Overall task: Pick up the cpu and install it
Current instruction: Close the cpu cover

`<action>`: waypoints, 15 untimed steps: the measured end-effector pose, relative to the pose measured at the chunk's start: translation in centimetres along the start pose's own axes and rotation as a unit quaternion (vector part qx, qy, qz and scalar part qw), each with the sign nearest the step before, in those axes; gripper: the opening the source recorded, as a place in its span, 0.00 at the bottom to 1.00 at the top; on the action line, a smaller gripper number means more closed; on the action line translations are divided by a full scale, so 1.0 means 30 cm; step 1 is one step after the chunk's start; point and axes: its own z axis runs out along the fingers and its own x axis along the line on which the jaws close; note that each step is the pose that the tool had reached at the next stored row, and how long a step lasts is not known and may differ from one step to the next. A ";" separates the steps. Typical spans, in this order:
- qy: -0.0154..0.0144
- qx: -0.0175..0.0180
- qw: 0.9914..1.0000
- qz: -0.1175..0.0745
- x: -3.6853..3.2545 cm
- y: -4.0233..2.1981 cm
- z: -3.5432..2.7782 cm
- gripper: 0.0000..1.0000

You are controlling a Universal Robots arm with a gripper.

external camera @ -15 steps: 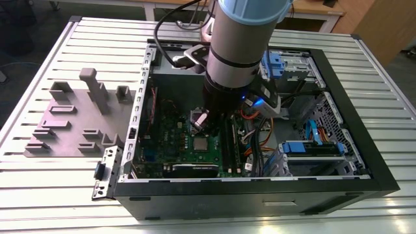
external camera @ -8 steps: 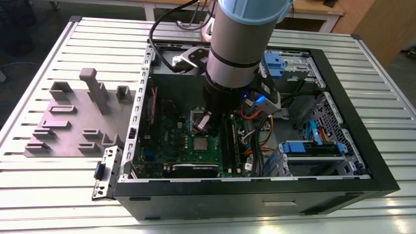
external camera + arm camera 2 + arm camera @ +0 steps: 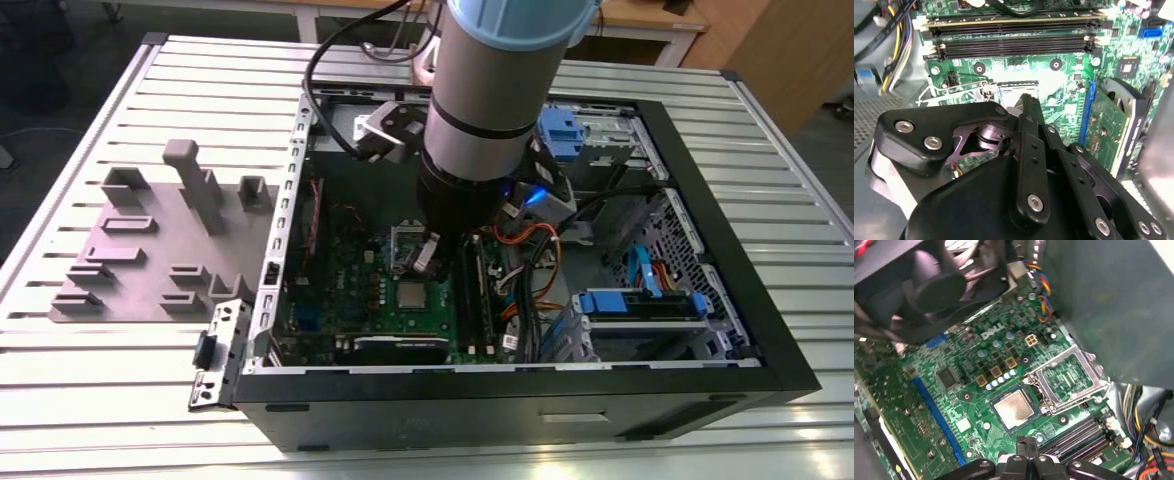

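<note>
1. The cpu is a small, thin square chip with a flat silver-grey metal top and a paler rim.
2. It lies flat in the square socket on the green motherboard. The silver socket frame is swung open just beside it.
3. In the exterior view the cpu shows as a small pale square low inside the open black computer case, which lies on a slatted metal table.
4. The arm comes down steeply from the top of the exterior view into the case. Its grey wrist is above the board.
5. The gripper points down at the motherboard, near the cpu but apart from it.
6. In the first wrist view the gripper has its fingertips pressed together with nothing between them. It hovers between the cpu and the long black memory slots.
7. A grey fixture block sits on the table at the exterior view's left, right beside the case.
</note>
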 end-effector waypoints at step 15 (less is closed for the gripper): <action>0.001 0.001 0.999 -0.038 -0.037 0.016 0.001 0.11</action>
